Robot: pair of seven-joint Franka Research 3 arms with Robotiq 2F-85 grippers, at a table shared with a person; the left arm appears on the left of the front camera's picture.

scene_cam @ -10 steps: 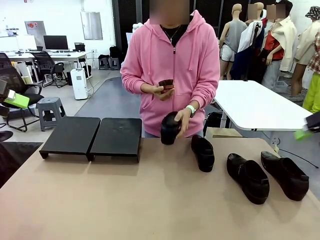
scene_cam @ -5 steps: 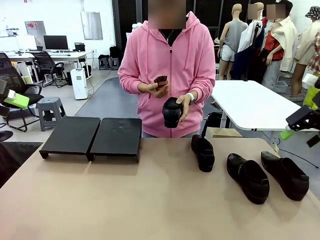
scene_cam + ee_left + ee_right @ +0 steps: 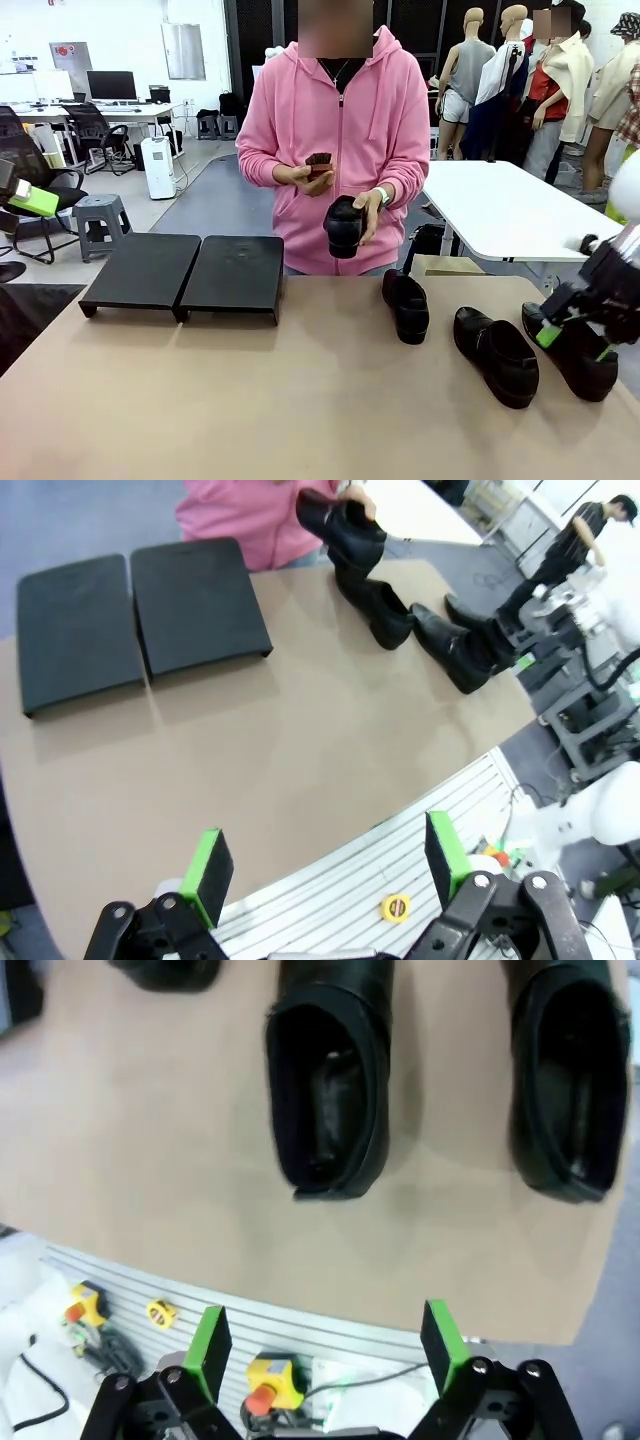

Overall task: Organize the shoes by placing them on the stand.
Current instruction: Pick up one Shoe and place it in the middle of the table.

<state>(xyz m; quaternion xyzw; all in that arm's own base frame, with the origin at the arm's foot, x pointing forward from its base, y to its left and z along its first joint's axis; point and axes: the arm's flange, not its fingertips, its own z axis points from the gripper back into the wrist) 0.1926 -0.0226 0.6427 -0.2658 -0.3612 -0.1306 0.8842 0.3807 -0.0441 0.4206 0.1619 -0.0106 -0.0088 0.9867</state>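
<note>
1. Flat matte-black stand (image 3: 185, 270), two adjoining slabs, sits at the table's (image 3: 250, 400) far-left edge.
2. Three glossy rounded-toe loafers (image 3: 496, 355) lie toward the right edge; a fourth loafer (image 3: 343, 225) is in the person's hand (image 3: 368, 222).
3. The right gripper (image 3: 575, 344) is spread wide and empty over the rightmost loafer.
4. The left gripper (image 3: 326, 865) is spread wide and empty.

L jaws open, blk stand (image 3: 140, 620) upper left, shoes (image 3: 385, 615) on table (image 3: 300, 755), one in person's hand (image 3: 356, 494)

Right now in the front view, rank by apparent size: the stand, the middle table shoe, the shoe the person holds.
Stand, largest.
Middle table shoe.
Held shoe, smallest-looking, but it is farther off and end-on, so unsure.
</note>
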